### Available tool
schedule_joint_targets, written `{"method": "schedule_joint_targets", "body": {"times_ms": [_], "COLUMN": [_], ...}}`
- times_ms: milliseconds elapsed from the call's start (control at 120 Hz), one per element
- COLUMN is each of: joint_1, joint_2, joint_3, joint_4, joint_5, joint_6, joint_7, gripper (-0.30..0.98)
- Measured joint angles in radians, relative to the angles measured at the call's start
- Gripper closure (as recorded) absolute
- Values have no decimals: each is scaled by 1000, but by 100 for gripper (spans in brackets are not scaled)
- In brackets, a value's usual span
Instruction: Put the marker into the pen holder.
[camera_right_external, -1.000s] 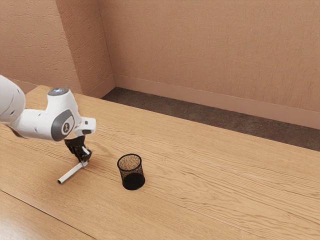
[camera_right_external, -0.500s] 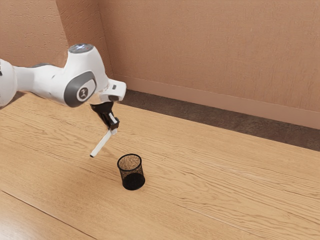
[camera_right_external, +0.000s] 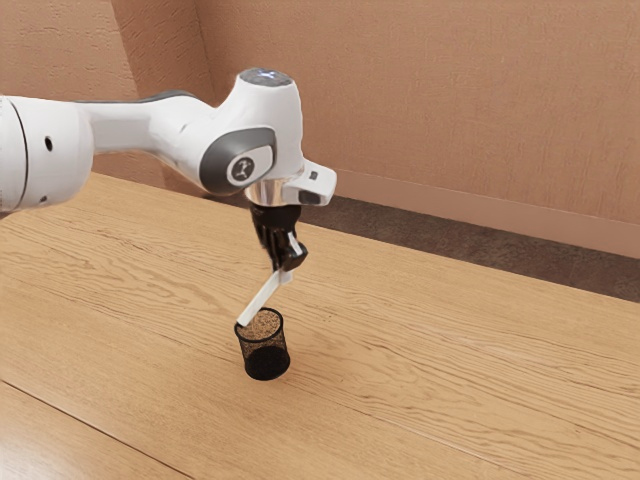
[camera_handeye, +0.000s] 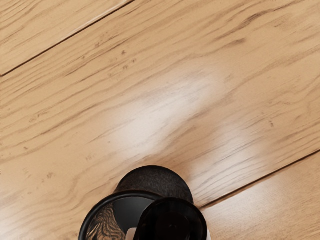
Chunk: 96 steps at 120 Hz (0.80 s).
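My gripper (camera_right_external: 288, 268) is shut on the upper end of the white marker (camera_right_external: 262, 298), up above the table. The marker slants down toward the exterior view's left, its dark-tipped lower end overlapping the far left part of the rim of the black mesh pen holder (camera_right_external: 266, 362); whether it touches cannot be told. In the wrist view the pen holder (camera_handeye: 155, 181) lies at the lower edge, partly covered by the large dark round end of the marker (camera_handeye: 172, 222).
The pen holder stands upright on the wooden table (camera_right_external: 420, 370). Behind the table's far edge are a dark floor (camera_right_external: 430, 245) and a tan wall (camera_right_external: 420, 110).
My gripper has risen and travelled toward the exterior view's right with the marker in it, from near the tabletop to above the pen holder. The pen holder has stayed put.
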<state>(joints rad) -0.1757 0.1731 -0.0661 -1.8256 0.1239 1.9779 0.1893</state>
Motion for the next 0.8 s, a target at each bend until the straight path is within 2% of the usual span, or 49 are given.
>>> {"method": "schedule_joint_targets", "body": {"times_ms": [400, 800], "joint_1": [8, 69], "joint_2": [118, 98], "joint_3": [1, 3], "joint_4": [101, -21], "joint_5": [9, 7], "joint_6": [-19, 76], "joint_7": [-62, -95], "gripper": [73, 69]}}
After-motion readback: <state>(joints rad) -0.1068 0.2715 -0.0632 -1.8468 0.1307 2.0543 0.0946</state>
